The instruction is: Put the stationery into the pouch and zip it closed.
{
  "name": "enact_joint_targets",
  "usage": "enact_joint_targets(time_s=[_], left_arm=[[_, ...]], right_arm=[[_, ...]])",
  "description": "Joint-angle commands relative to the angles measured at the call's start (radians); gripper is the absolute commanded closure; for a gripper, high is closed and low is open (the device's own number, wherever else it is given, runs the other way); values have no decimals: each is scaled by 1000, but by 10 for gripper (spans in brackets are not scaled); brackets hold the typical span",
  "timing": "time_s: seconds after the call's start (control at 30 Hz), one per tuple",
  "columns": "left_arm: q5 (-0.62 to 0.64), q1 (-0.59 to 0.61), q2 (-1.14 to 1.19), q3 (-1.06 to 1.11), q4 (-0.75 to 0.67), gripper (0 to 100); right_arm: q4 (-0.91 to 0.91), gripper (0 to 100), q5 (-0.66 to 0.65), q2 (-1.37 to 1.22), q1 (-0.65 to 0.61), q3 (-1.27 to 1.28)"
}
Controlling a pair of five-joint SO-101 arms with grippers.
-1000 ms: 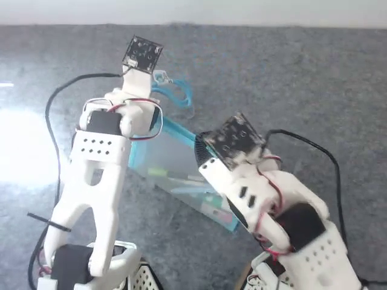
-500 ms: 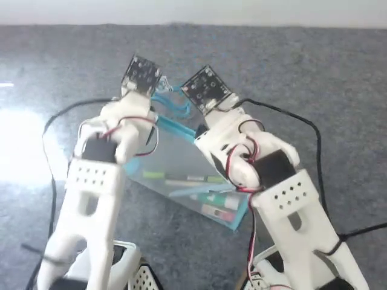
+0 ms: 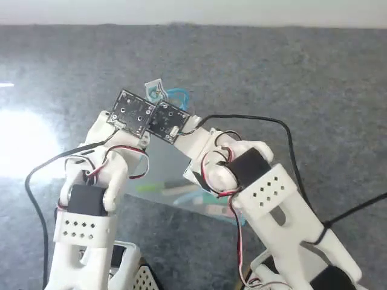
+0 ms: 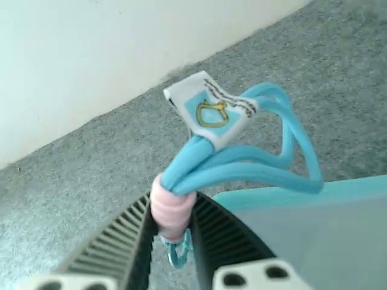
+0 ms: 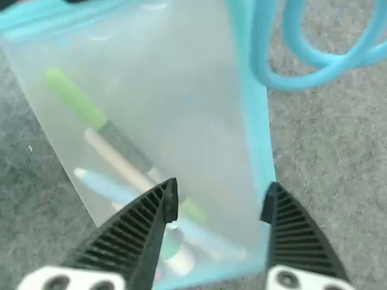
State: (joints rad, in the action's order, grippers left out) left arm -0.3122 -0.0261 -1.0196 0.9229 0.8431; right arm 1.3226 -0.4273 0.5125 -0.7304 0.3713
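a grey, felt-like mat [image 3: 314, 72] covers the table, and a plain white wall [image 3: 193, 11] rises at its far edge. a bright patch of glare sits on the mat at the left of the high view.

the pouch [image 3: 162, 172] lies on the mat between the two arms, partly hidden under them. it is a flat sleeve of frosted, see-through plastic with light blue edging. the stationery shows through it. the right wrist view makes out a green pen [image 5: 74, 92], a white pen [image 5: 113, 160] alongside it and a pale blue pen [image 5: 101, 184], all lying roughly parallel. other pieces near the pouch's end are too blurred to name.

a looped light blue cord [image 4: 266, 172] comes off one end of the pouch and carries a white tag [image 4: 208, 109] with a blue and gold mark. a pink sleeve [image 4: 170, 205] gathers the strands at the loop's base, and a small blue ring hangs just beneath it.

the left gripper [image 4: 172, 212] has its ribbed black fingers pressed together on the pink sleeve, pinching it. the right gripper [image 5: 221, 193] hangs over the pouch near its blue edge with its fingers spread apart and nothing between them. whether the zip is closed cannot be told.
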Motion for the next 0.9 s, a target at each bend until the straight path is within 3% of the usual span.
enact_joint_targets(time_s=[0.0, 0.17, 0.3, 0.53, 0.67, 0.87], left_arm=[[-11, 14, -35, -2, -11, 991], [-11, 8, -35, 15, -26, 991], [-11, 8, -35, 18, -40, 991], [-14, 15, -35, 53, -54, 991], [-14, 8, -66, 87, -112, 991], [-49, -49, -227, 125, -35, 991]], right_arm=[[82, 711, -54, -48, 16, -155], [168, 724, -37, -160, 114, -336], [193, 724, -29, -246, 156, -342], [38, 724, -54, -346, 288, -287], [-139, 724, -100, -467, 369, -287], [-203, 721, -95, -740, 375, -520]])
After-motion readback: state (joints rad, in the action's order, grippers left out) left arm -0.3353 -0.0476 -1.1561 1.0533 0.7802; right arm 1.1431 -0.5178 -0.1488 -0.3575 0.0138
